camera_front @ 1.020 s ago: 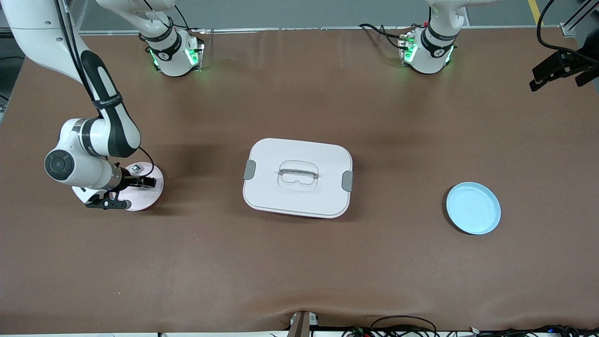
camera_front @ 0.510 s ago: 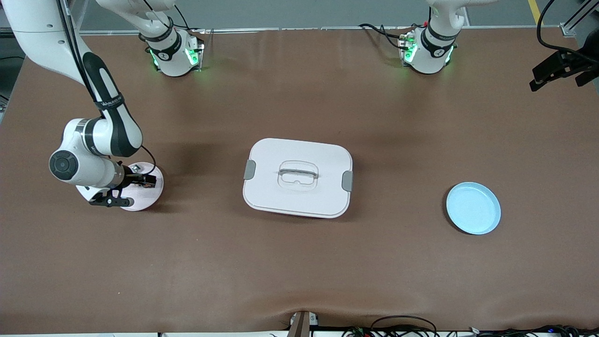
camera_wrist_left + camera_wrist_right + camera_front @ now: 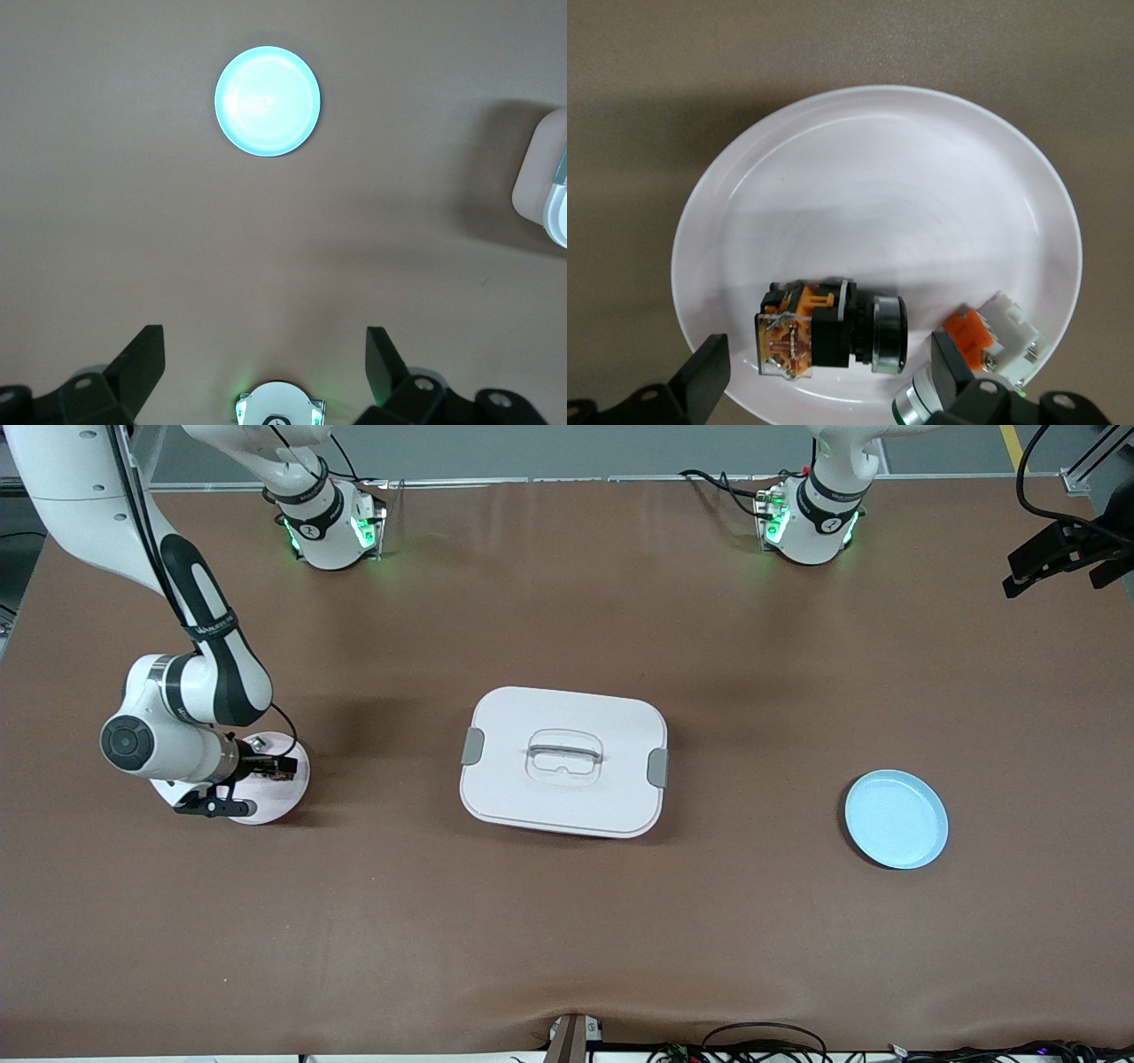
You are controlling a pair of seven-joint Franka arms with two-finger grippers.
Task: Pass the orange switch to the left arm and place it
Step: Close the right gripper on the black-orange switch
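Observation:
The orange switch (image 3: 824, 332), black with an orange face, lies on its side on a pale pink plate (image 3: 877, 177) toward the right arm's end of the table. It shows as a small dark block (image 3: 276, 772) in the front view. My right gripper (image 3: 828, 376) is open and low over the plate (image 3: 288, 797), its fingers astride the switch and apart from it. The white box (image 3: 563, 762) stands shut at the table's middle. My left gripper (image 3: 263, 367) is open and empty, high above the table, at the top right of the front view.
A small white-and-silver component (image 3: 992, 350) with an orange mark lies on the same plate beside the switch. An empty light blue plate (image 3: 896, 819) sits toward the left arm's end of the table, also in the left wrist view (image 3: 267, 101). The box's corner (image 3: 542, 181) shows there too.
My right arm's wrist has shifted slightly toward the box, bringing the open gripper closer over the switch on the plate. Nothing else has moved.

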